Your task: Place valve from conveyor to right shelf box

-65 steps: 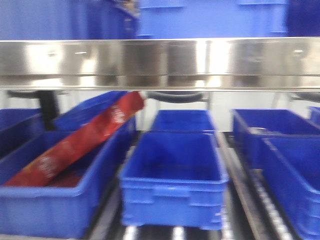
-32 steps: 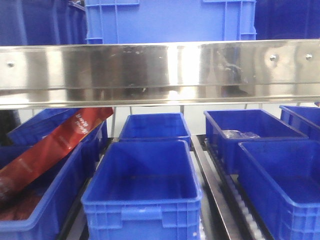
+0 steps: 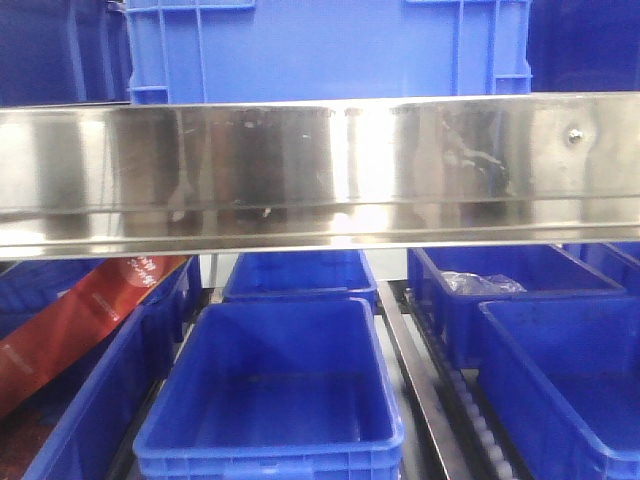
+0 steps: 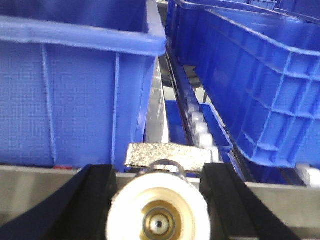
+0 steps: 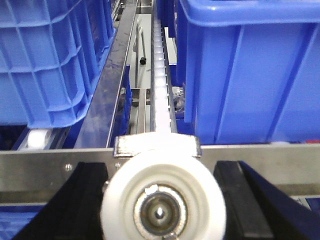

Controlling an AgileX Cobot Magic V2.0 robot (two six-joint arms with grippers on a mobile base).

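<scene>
Because the bottom edge of each wrist view cuts off the tools, only the tops of their black fingers show. In the left wrist view the left gripper [image 4: 157, 172] stands narrow, its fingers [image 4: 100, 185] pressed against both sides of a valve [image 4: 157, 217]. This is a creamy round body with a metal core at lower centre, and its speckled silver handle lies flat on top. The right gripper [image 5: 160, 170] clasps a second valve [image 5: 162, 200] the same way at the bottom of its frame, and the lower part of that body is out of frame. Both valves hang just before the shelf [image 3: 320, 170], whose mirror-like rail bars the middle of the front view and hides the backs of the blue boxes beneath. Below it, an open box [image 3: 275, 305] sits at lower centre, with another box [image 3: 560, 306] cropped at lower right. A red packet [image 3: 70, 330] leans at lower left, partly behind the rail. At right, a clear bag [image 3: 480, 283] lies in a rear box, its contents too blurred to read. A large crate [image 3: 320, 50] fills the top, cut off above.
</scene>
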